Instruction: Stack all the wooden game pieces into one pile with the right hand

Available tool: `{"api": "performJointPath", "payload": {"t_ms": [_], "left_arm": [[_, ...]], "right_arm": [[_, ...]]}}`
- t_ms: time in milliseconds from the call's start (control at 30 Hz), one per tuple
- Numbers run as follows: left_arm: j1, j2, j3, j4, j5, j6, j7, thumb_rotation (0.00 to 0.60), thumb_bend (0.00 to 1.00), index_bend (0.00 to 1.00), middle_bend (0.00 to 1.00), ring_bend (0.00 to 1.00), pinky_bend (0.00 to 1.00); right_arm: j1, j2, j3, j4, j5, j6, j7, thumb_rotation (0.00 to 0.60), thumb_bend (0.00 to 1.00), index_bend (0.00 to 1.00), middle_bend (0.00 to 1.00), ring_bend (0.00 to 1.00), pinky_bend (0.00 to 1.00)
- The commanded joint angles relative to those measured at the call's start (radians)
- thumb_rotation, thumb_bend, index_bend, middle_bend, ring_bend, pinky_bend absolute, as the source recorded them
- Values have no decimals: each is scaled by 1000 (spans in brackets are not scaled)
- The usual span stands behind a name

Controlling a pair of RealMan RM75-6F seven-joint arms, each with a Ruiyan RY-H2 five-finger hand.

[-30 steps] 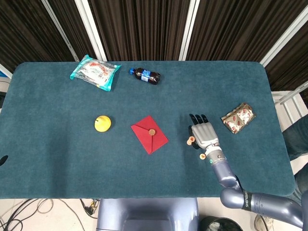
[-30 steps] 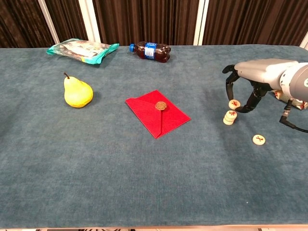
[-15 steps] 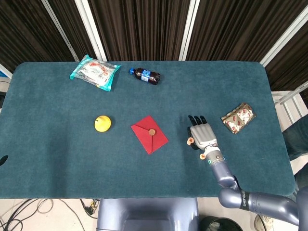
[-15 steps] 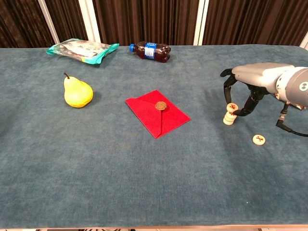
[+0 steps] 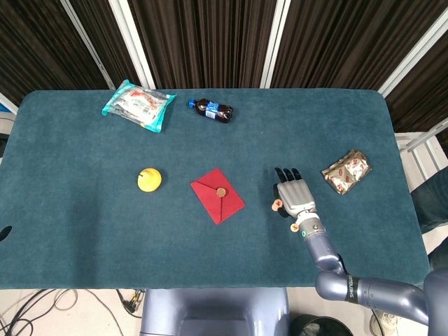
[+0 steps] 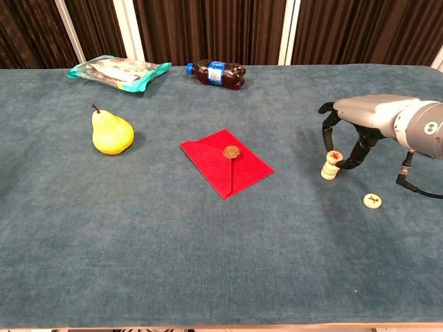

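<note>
Teal felt covers the table point(image 6: 173, 263), which carries, well apart from the work area, a snack bag point(image 6: 119, 72), a red envelope point(image 6: 227, 162), a pear point(image 6: 111, 133), a cola bottle point(image 6: 216, 74) and, at the right in the head view, a foil packet point(image 5: 346, 171). The right hand point(image 6: 353, 128) appears in both views; of the left hand only a black fingertip shows, at the left edge of the head view. In the chest view the right hand arches over the stack of wooden pieces point(image 6: 331, 167), fingers curved downward and close about the tilted top piece point(image 6: 334, 157), which sits askew on the stack. It looks pinched between thumb and a finger, but whether the pinch is firm or merely touching cannot be told. The stack stands on the felt between the envelope and the foil packet. One loose piece point(image 6: 373, 200) lies flat on the felt near the stack, toward the front edge of the table, apart from the hand. Judged status: the task is mostly complete. Remaining work appears to be seating the top piece level, releasing it, then collecting the loose piece and placing it on the stack. No further pieces are visible.
</note>
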Motion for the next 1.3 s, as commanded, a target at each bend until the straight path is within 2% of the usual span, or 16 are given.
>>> {"api": "performJointPath", "payload": {"t_ms": [33,1300], "left_arm": [[0,0,0,0,0,0,0,600,146,77,0,0,0],[-1,0,0,0,-3,-2,3,600,146,74,0,0,0]], "right_arm": [[2,-2,-3,3,4,-1,2,600,367,542,0,0,0],[11,-7,-22,9,9,11,17,600,368,501,0,0,0]]}}
